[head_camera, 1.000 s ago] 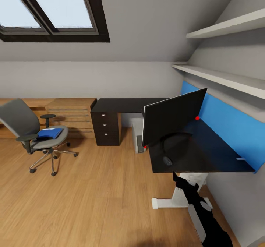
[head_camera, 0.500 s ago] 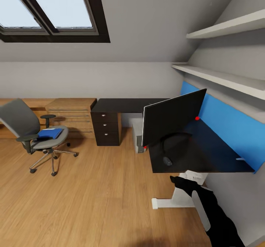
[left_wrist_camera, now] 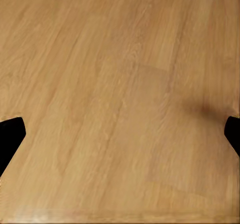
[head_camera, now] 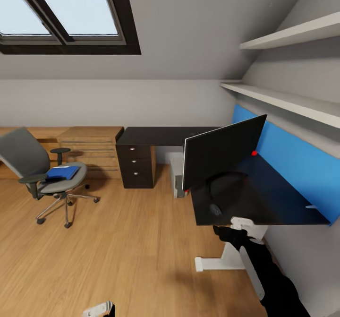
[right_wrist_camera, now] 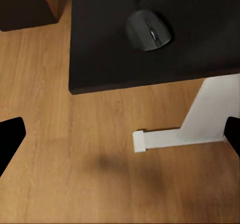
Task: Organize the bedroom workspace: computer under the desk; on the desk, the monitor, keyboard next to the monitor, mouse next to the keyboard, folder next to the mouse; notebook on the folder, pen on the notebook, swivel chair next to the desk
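Observation:
The black monitor point(head_camera: 222, 151) stands on the black desk point(head_camera: 274, 203), turned at an angle. A dark mouse point(head_camera: 216, 209) point(right_wrist_camera: 150, 31) lies near the desk's front corner. A grey computer tower point(head_camera: 178, 175) stands on the floor below the desk's far end. At the left, the grey swivel chair point(head_camera: 40, 173) carries the blue folder point(head_camera: 63, 172) on its seat. My right gripper point(head_camera: 225, 233) point(right_wrist_camera: 120, 139) hangs open just below the desk's front edge, under the mouse. My left gripper point(head_camera: 100, 310) point(left_wrist_camera: 120, 134) is open over bare wooden floor.
A white desk leg point(right_wrist_camera: 207, 116) with a floor foot stands by my right gripper. A black drawer unit point(head_camera: 137, 163) and wooden drawers point(head_camera: 92, 151) line the back wall. Shelves point(head_camera: 283, 102) run above the blue panel point(head_camera: 293, 161). A small pale thing point(head_camera: 309, 207) lies at the desk's right end.
My right gripper has swung left and risen closer to the desk's front edge below the mouse. The left gripper's tip has come into sight at the picture's bottom. The camera shifted slightly.

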